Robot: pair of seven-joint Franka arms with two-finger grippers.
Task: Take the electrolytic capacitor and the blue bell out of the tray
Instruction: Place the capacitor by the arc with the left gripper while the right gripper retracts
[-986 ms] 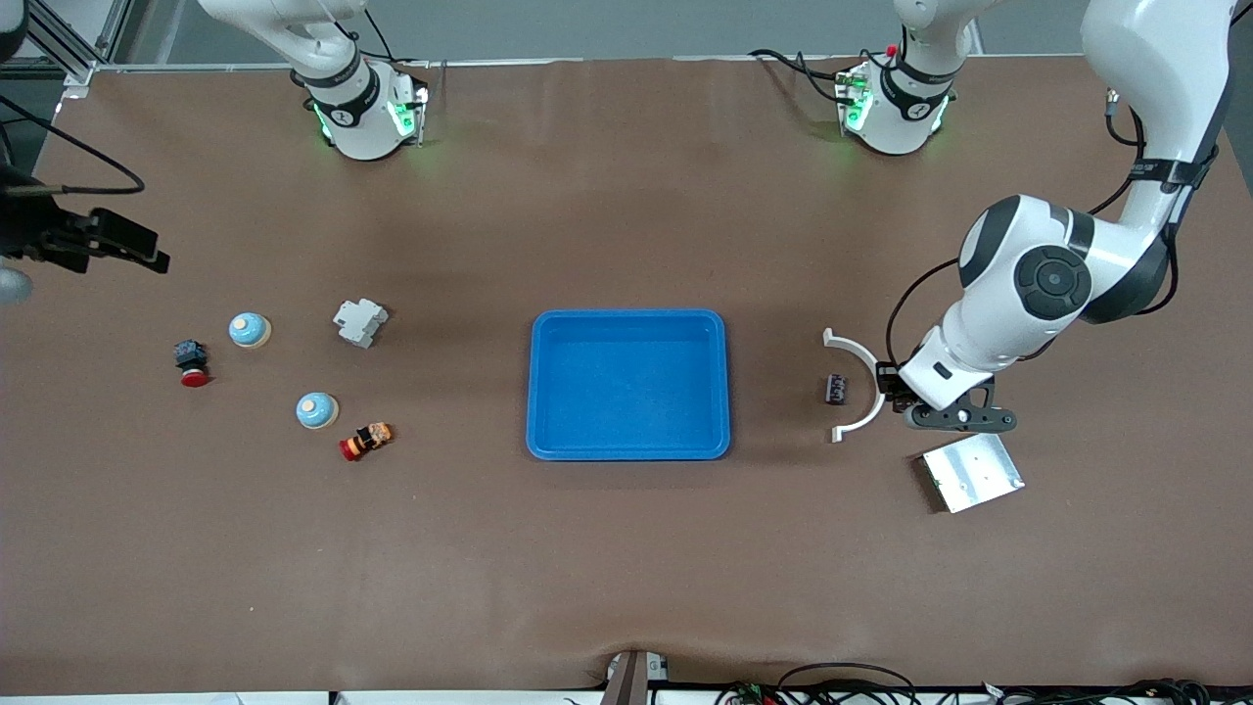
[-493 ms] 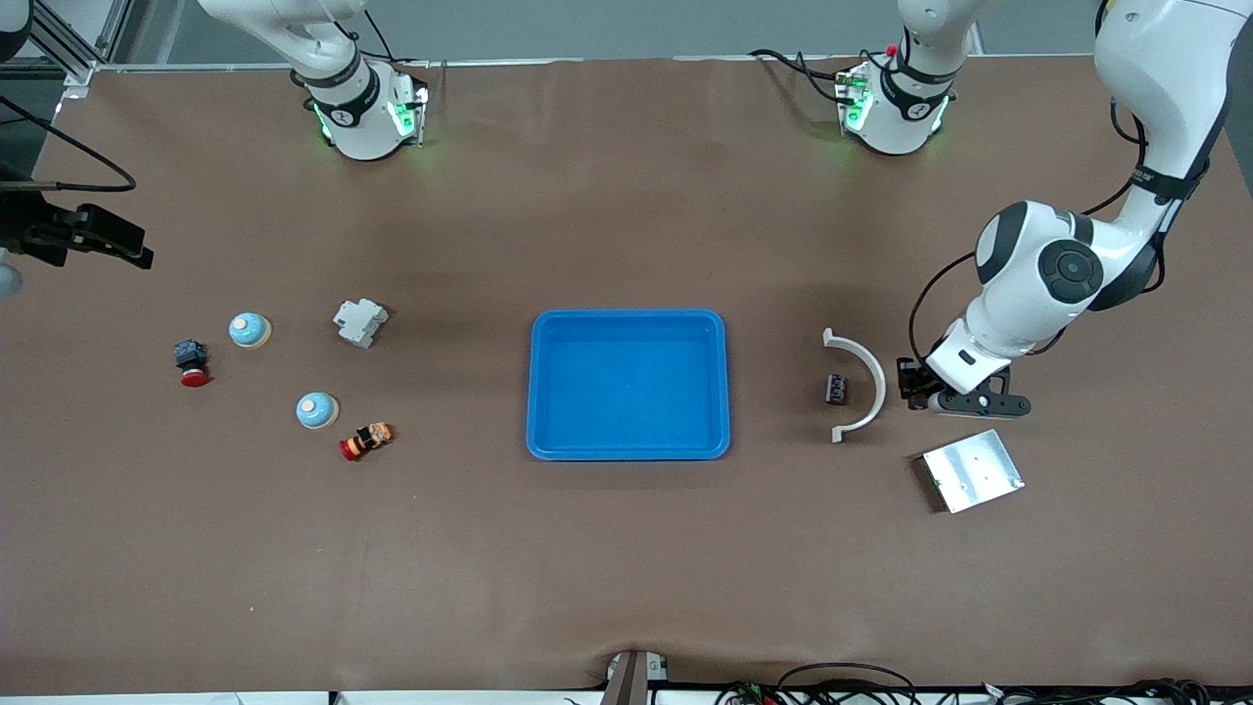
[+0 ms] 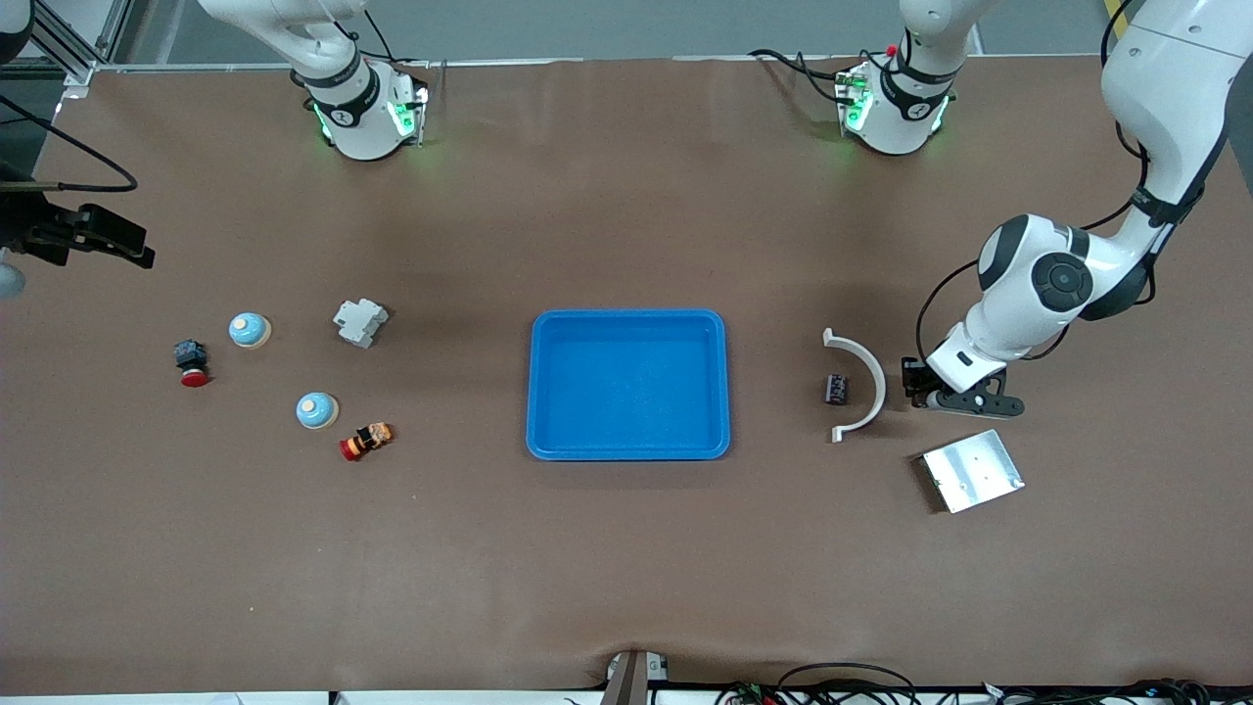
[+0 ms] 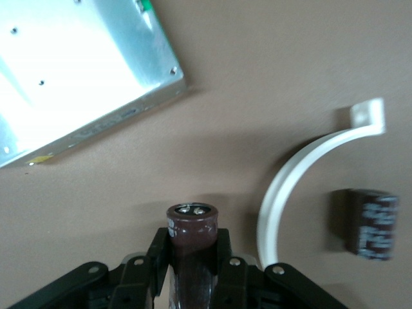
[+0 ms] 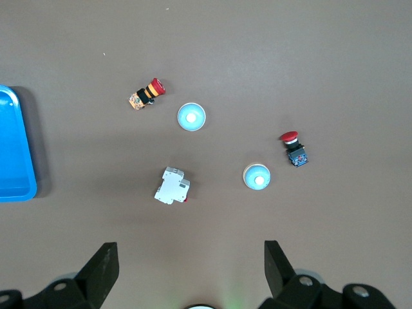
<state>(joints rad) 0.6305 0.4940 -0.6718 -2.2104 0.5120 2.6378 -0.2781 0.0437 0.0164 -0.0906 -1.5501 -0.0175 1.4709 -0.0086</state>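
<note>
**Nearly done: capacitor out of tray, not yet let go**

Nearest the front camera, at the left arm's end of the table: a silver metal plate (image 3: 972, 470). Just above it in that view, the left gripper (image 3: 928, 390) sits low, clamped on the electrolytic capacitor (image 4: 192, 248), a maroon cylinder held upright between the fingers, top cap showing. Beside it, a white curved bracket (image 3: 859, 384), and inside its arc a black striped part (image 3: 836, 389).

Mid-table: the tray (image 3: 628, 324), nothing in it.

Toward the right arm's end: a red-and-orange button (image 3: 365, 440), two blue bells (image 3: 317, 409) (image 3: 250, 329), a red-capped switch (image 3: 192, 362), a white breaker block (image 3: 359, 321). Both bells lie on bare table, well apart from the tray. Right gripper (image 5: 190, 270) hangs over this group, jaws wide, holding nothing; that arm waits.

Risks, as judged:
- Released upright, the smooth cylinder may tip and roll toward the bracket.
- Release point is crowded; opening fingers could nudge the bracket or plate.
</note>
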